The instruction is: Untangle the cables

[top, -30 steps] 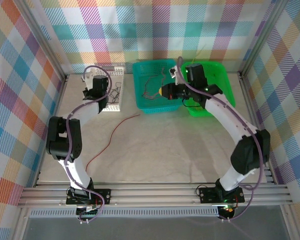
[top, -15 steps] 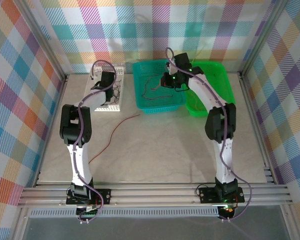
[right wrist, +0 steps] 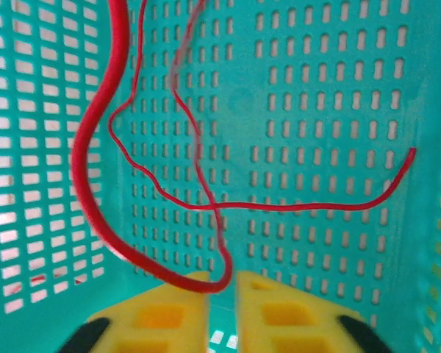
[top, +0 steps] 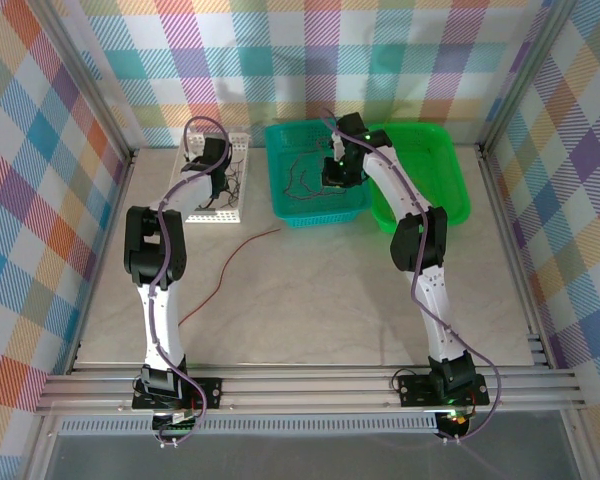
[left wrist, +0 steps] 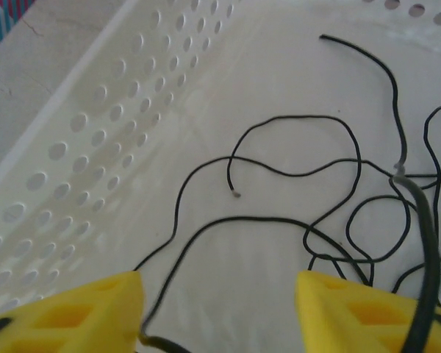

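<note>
Red cable (right wrist: 294, 207) loose at right pincer's tips, inside teal basket (right wrist: 331, 88).

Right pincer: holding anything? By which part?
No. The right pincer holds nothing; a red cable lies loose at its tips, at a bend partway along it, not at an end.

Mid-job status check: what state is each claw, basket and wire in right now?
left claw: open, above the black wires.
right claw: slightly open, holding no wire.
black wires: loose, overlapping, in the white basket.
red wire at the right claw's tips: curves up from the claw.
other red wires: crossing, in the teal basket.
loose red wire: alone on the table.
</note>
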